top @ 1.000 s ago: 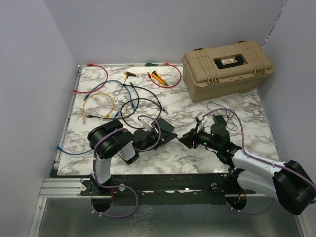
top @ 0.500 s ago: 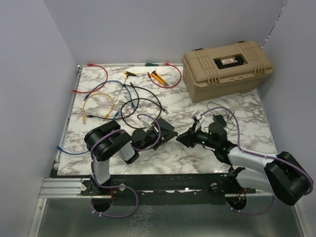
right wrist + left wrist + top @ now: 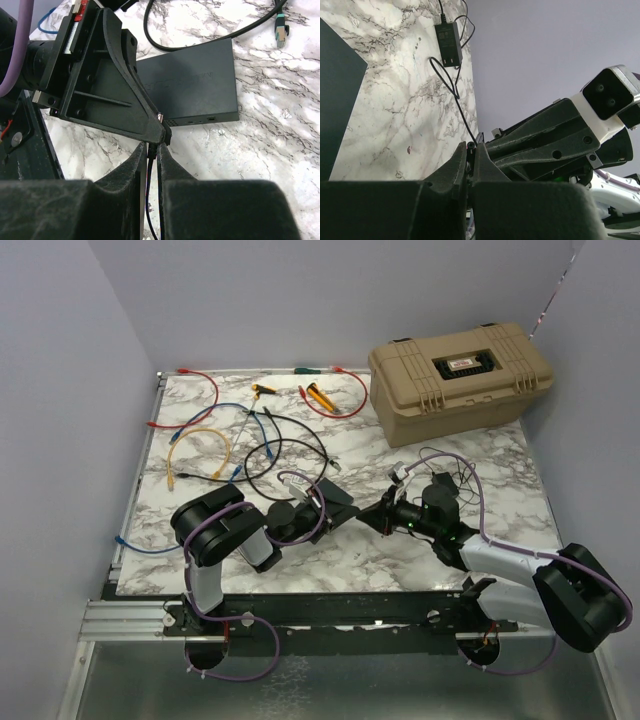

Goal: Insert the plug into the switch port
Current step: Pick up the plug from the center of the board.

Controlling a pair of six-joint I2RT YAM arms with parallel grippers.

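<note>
At table centre, just right of the flat matte dark-grey switch box (image 3: 195, 85), your left gripper (image 3: 469, 150) pinched the thin black power cord (image 3: 451, 82) at its plug end; your right gripper (image 3: 152, 150) clasped the cord beside it. Cord probably limp and light: the stiff plug was your hold.

Even, diffuse overhead light; soft, faint shadows on the table (image 3: 385, 558). Wrist views: near fingers (image 3: 127, 175) dark and out of focus.
</note>
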